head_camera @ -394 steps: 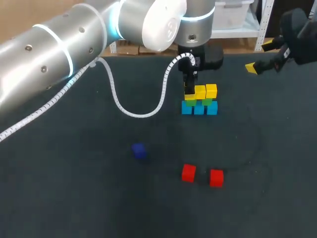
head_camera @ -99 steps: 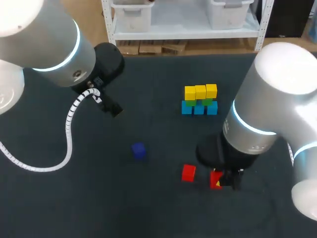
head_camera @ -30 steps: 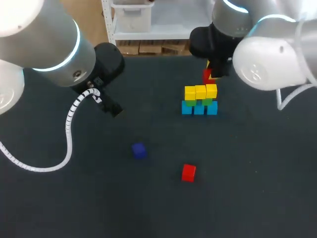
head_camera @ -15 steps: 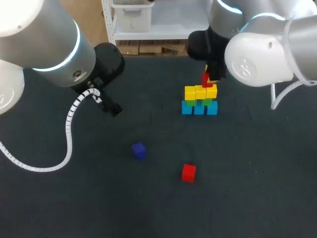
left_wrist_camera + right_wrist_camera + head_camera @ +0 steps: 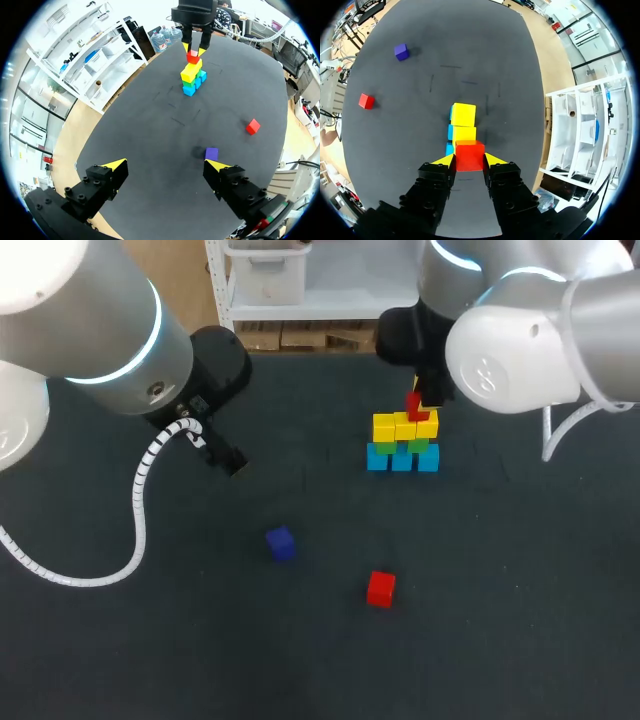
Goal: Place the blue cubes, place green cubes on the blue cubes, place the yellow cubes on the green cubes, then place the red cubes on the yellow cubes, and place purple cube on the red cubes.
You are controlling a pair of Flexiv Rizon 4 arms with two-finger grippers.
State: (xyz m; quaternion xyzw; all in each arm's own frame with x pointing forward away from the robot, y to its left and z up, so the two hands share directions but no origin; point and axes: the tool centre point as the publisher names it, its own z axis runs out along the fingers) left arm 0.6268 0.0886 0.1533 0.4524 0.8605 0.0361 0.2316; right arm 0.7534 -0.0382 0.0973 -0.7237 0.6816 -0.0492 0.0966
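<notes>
Three blue cubes (image 5: 402,459) stand in a row at the table's far middle, with green cubes (image 5: 418,445) on them and yellow cubes (image 5: 404,426) on top. My right gripper (image 5: 418,400) is shut on a red cube (image 5: 414,403) right at the top of the yellow row. In the right wrist view the red cube (image 5: 469,155) sits between the yellow tips, with the yellow cubes (image 5: 463,114) ahead. A second red cube (image 5: 380,588) and a purple cube (image 5: 280,543) lie loose nearer the front. My left gripper (image 5: 165,165) hangs open and empty at the left.
The left arm's white cable (image 5: 140,500) loops over the table's left side. The dark table (image 5: 520,570) is bare at the right and the front. From the left wrist view the stack (image 5: 190,75) lies far ahead, the purple cube (image 5: 212,153) close by.
My right gripper has come down a little and left with the red cube, closer to the yellow row. The left arm has moved away from the stack to the left.
</notes>
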